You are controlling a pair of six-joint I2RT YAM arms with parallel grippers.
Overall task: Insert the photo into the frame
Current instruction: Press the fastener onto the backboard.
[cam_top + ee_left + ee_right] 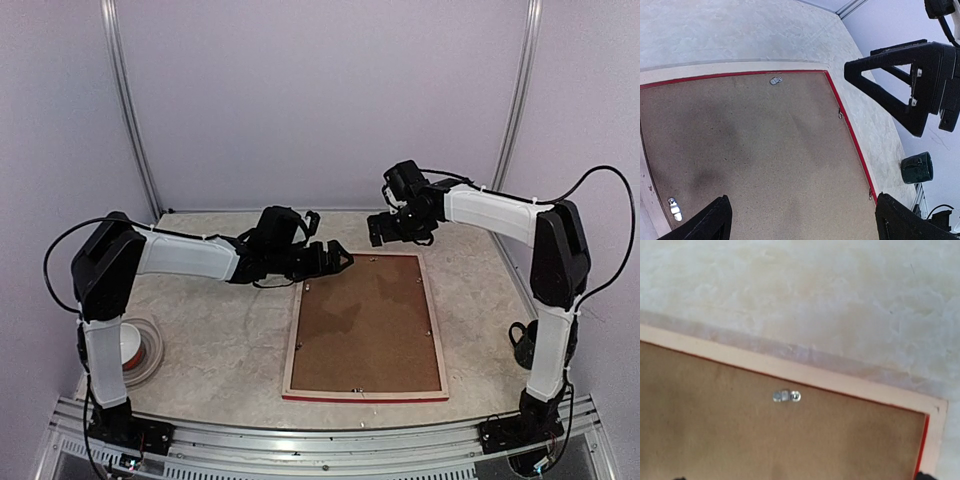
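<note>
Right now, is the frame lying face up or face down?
Face down: the frame shows its pale rear, and the brown backing board with its clip faces up.

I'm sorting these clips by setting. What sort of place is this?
Most likely a robotics lab test cell, not a home. A left arm and a right arm are bolted to an aluminium rail, plain pale walls enclose a small table, and a frame lies face down on it.

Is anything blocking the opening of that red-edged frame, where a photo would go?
Yes: the brown backing board fills the whole opening of the frame. Nothing visible stands between the left gripper or the right gripper and the frame. No photo shows.
</note>
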